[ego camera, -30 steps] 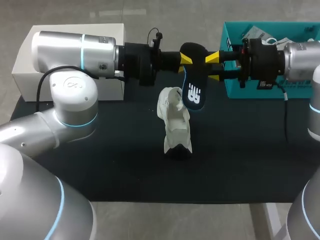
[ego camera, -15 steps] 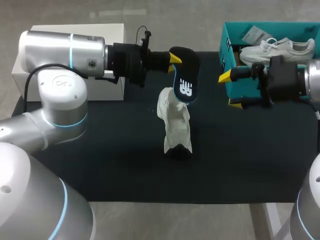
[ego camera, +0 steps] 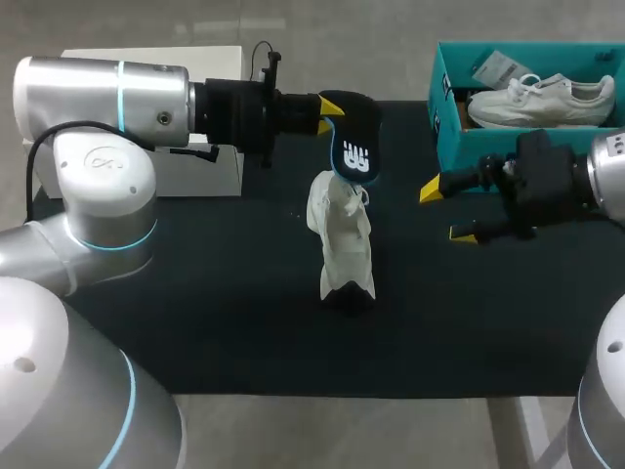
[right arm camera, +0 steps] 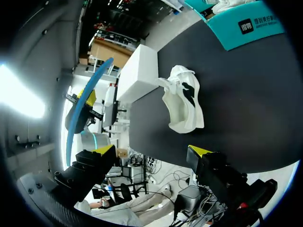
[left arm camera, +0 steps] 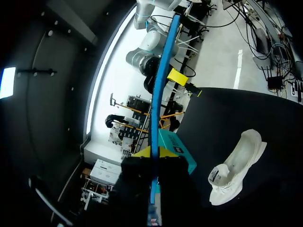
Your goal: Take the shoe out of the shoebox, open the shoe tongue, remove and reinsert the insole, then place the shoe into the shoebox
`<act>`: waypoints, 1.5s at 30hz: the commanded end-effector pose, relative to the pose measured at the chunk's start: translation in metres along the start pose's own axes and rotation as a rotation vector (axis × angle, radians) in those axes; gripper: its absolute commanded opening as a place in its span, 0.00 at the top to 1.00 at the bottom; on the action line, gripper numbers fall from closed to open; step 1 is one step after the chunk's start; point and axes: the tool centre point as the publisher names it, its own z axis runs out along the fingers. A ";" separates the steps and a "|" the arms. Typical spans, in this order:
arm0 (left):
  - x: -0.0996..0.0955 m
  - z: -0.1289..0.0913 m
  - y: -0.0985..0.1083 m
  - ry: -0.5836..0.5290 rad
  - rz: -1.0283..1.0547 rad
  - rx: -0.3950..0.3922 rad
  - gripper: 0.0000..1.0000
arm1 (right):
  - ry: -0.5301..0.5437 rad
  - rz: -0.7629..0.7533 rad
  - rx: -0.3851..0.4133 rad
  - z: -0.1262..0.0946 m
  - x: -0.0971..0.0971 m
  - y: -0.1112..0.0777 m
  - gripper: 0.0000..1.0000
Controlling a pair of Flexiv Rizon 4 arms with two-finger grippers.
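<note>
right fingers [ego camera: 430, 189] pulled back beside shoebox [ego camera: 479, 145], apart | left fingers [ego camera: 330, 106] clamp insole [ego camera: 357, 147] above shoe [ego camera: 344, 239]

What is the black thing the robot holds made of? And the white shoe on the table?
The insole looks like soft foam: thin, matte black, blue at its edge, gently bent. The white shoe seems to be fabric or soft leather, matte and creased; it is hard to tell which.

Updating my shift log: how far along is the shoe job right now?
Done: the shoe stands on the mat, out of the shoebox, its insole removed. In hand: the left gripper holds the insole above the shoe; the right gripper is open, empty. Left: reinsert the insole, box the shoe.
</note>
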 end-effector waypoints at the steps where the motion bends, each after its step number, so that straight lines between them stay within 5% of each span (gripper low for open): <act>1: -0.006 -0.011 -0.008 0.011 -0.001 -0.018 1.00 | -0.029 -0.019 0.048 0.018 -0.006 0.000 0.00; 6: -0.004 -0.015 -0.005 0.036 -0.006 -0.035 1.00 | -0.054 -0.027 0.005 0.023 -0.024 -0.004 0.00; 13: 0.001 -0.016 -0.005 0.049 -0.024 -0.053 1.00 | -0.109 -0.048 -0.050 0.011 -0.050 0.025 0.00; 20: 0.006 -0.014 -0.009 0.053 -0.043 -0.056 1.00 | -0.049 -0.065 0.002 0.006 -0.068 0.055 0.00; 31: 0.009 -0.015 -0.010 0.061 -0.050 -0.068 1.00 | -0.020 -0.025 0.068 0.025 -0.075 0.080 0.00; 45: 0.011 -0.016 -0.013 0.051 -0.069 -0.043 1.00 | -0.017 -0.013 0.063 0.027 -0.074 0.081 0.00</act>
